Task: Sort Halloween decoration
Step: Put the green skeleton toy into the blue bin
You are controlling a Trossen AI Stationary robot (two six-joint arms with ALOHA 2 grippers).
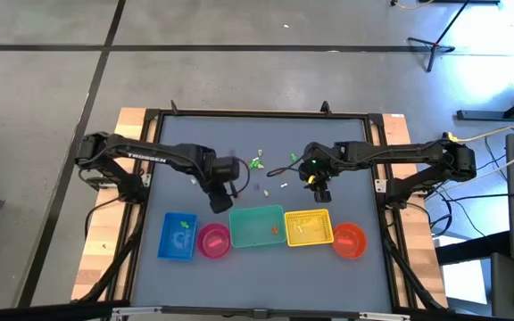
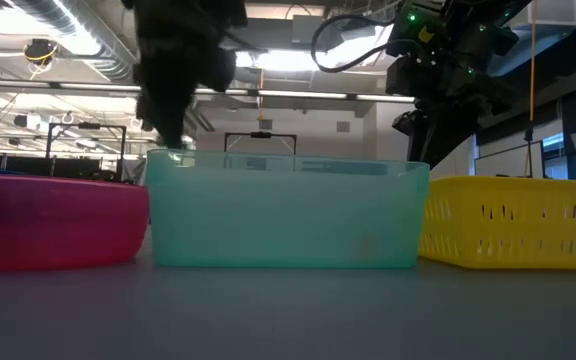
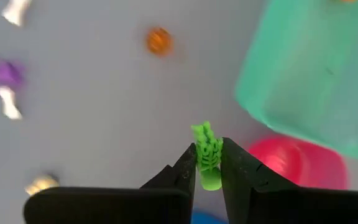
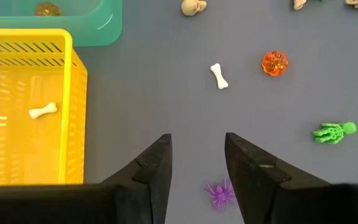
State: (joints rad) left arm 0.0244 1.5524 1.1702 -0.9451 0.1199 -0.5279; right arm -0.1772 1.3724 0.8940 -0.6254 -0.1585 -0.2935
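Item: left gripper (image 3: 209, 163) clenched on a green skeleton trinket (image 3: 207, 152), carried clear of the table with the teal container (image 3: 316, 74) just ahead and the pink container (image 3: 300, 165) beside; hold grip firm until above the chosen container; right gripper (image 4: 197, 163) parted, empty, over a purple spider (image 4: 219, 193).

Overhead cam looks straight down at the whole table (image 1: 257, 134). Low cam sits right against the teal bin (image 2: 286, 215), facing the room. Both wrist cams look down close, both catching that bin.
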